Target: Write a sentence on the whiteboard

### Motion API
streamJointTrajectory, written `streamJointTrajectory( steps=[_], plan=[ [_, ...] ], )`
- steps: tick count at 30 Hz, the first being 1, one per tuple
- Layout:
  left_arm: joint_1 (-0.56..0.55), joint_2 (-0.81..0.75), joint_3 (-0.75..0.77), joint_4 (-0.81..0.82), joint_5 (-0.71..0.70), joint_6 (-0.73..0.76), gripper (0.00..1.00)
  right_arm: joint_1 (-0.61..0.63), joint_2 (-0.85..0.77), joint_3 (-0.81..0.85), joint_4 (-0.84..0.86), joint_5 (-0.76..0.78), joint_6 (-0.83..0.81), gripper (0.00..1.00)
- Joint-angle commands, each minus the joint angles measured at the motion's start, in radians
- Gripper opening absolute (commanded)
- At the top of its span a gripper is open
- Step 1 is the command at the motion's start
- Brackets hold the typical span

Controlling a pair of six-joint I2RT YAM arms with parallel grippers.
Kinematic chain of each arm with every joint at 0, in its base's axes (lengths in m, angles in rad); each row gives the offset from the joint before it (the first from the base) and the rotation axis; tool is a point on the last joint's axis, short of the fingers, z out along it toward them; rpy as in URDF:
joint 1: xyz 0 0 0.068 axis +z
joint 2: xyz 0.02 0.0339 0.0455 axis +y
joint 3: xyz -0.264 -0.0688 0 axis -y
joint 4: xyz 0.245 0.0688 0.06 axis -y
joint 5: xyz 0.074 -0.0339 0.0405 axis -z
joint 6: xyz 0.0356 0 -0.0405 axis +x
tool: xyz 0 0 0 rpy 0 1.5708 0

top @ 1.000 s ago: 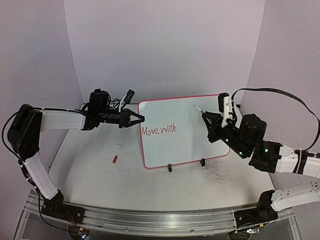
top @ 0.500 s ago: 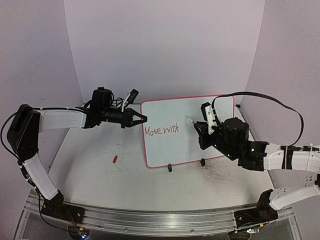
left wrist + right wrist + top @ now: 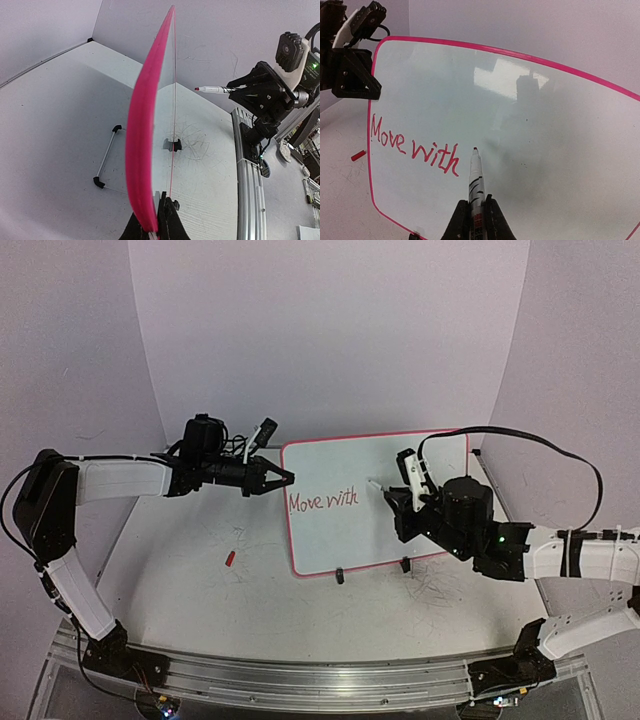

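Whiteboard upright near the middle of the desk, propped on two black clip feet along its near edge, glossy face turned toward the near-right. Thin red rim all round, corners rounded.

Left fingers pressed together on the board's left rim, up near the far-left corner. From the left wrist, seen clamped either side of the pink edge, with the panel running away edge-on.

Sentence in thin red handwriting on the left half of the board, about mid-height: "Move with", two words only.

Right fingers pinching a marker, white barrel with black print, red tip pointing left toward the board. From the right wrist, tip just to the right of the last letter of "with", level with the line of writing. Cannot tell from that view whether touching. From the left wrist, a small gap visible between tip and face.

Right arm reaching in from the right side, low over the desk, black cable looping above it.

Small red piece lying on the desk to the left of the board, well apart from both arms. Grey scribble marks on the desk by the board's near-right corner, just beside the right clip foot.
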Motion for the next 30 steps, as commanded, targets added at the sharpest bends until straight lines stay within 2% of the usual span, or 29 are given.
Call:
streamJointTrajectory(
  steps=[1,12,30],
  plan=[
    [-0.005,-0.008,-0.01,-0.044,-0.143,0.097,0.0,-0.005,0.027,0.04,0.016,0.002,0.006,0.0],
    [-0.005,-0.009,-0.001,-0.043,-0.187,0.077,0.0,-0.003,0.052,0.059,0.002,-0.13,-0.016,0.0],
    [-0.005,0.008,0.011,-0.043,-0.206,0.074,0.0,0.011,0.06,0.072,-0.016,-0.138,-0.041,0.0]
  ],
)
